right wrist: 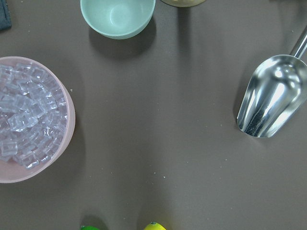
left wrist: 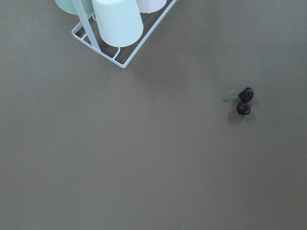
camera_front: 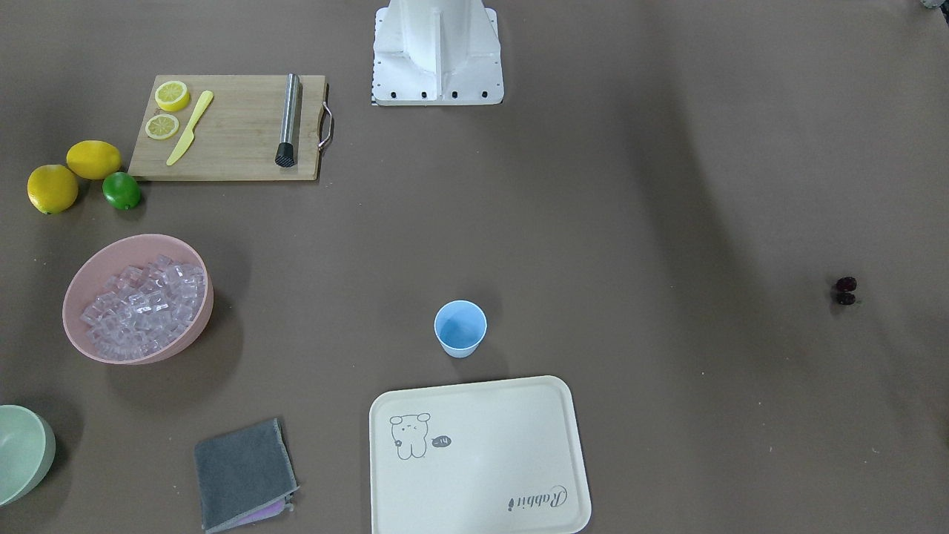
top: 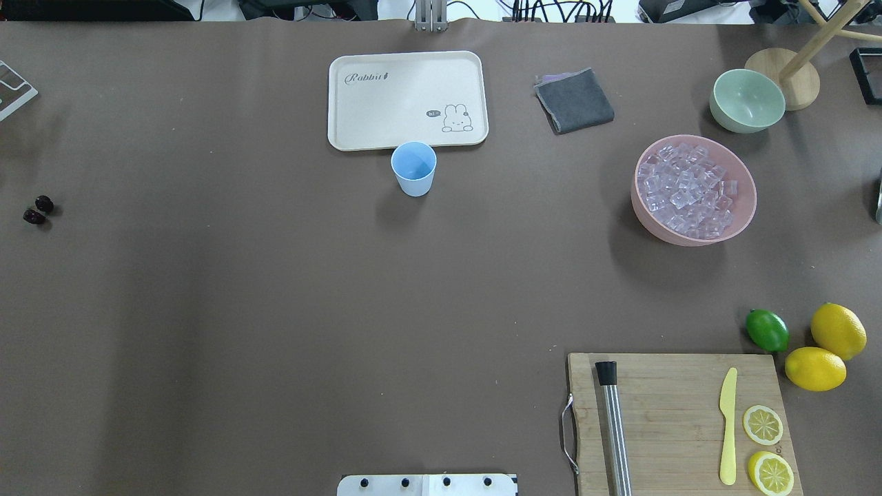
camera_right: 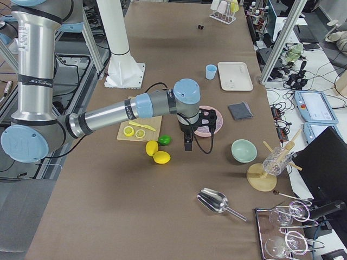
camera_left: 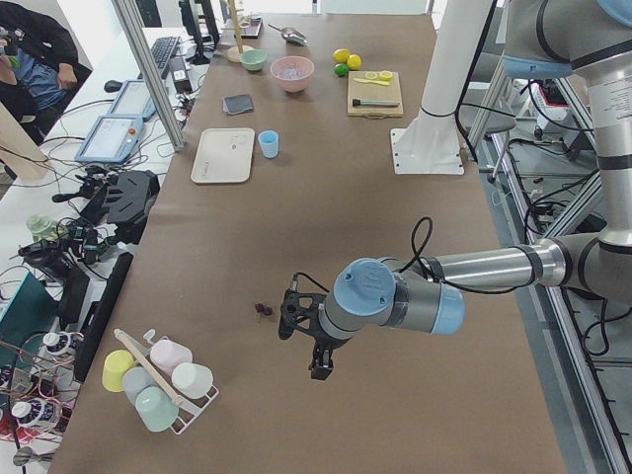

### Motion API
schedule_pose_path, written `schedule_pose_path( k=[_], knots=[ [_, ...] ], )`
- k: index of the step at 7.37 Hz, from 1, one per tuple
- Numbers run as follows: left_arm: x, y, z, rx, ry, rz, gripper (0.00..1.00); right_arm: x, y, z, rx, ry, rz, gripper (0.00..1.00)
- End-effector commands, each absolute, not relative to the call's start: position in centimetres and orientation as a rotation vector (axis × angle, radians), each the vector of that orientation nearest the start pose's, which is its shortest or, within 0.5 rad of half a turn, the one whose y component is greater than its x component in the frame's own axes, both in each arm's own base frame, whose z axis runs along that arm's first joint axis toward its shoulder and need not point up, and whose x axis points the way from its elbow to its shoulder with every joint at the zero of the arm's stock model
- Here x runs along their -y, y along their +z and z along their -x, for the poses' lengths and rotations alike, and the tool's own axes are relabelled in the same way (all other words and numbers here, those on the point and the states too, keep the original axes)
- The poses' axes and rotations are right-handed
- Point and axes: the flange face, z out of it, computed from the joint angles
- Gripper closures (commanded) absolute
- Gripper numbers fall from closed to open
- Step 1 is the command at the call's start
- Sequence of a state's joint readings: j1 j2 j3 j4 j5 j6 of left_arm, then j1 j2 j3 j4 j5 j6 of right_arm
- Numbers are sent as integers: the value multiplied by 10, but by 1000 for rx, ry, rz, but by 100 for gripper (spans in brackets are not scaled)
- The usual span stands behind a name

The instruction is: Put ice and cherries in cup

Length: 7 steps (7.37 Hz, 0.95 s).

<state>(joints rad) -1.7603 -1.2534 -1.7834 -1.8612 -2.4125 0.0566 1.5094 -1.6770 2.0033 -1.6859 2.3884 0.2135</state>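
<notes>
Since the cup (top: 413, 169) stands empty at the table's middle, with the tray (top: 408, 100) just beside it at 12 o'clock, I judge the task is at its opening step. In the overhead view the cherries (top: 38, 211) lie on bare table well apart at the cup's 9 o'clock, and the ice (top: 685, 189) fills the pink bowl (top: 744, 213) at its 3 o'clock. The left gripper (camera_left: 288, 321) hangs near the cherries, which sit at 2 o'clock in its wrist view. The right gripper (camera_right: 216, 121) hovers by the bowl, with a metal scoop (right wrist: 268, 96) nearby. Both grippers' fingers are apart. The next move likely calls for centring the left gripper over the cherries and descending
</notes>
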Motion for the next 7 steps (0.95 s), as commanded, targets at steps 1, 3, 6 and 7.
schedule_pose_path(
  k=[1,3,6,7],
  knots=[
    [350,653,127,-811,-45,-279,2,441,505,-34,834,56,-86,1],
    [348,660,127,-816,-53,-265,2,442,504,-31,836,56,-82,1],
    [339,663,125,-822,-56,-255,2,440,501,-32,837,54,-90,0],
    [338,665,125,-825,-61,-250,2,439,502,-30,838,57,-81,1]
  ],
)
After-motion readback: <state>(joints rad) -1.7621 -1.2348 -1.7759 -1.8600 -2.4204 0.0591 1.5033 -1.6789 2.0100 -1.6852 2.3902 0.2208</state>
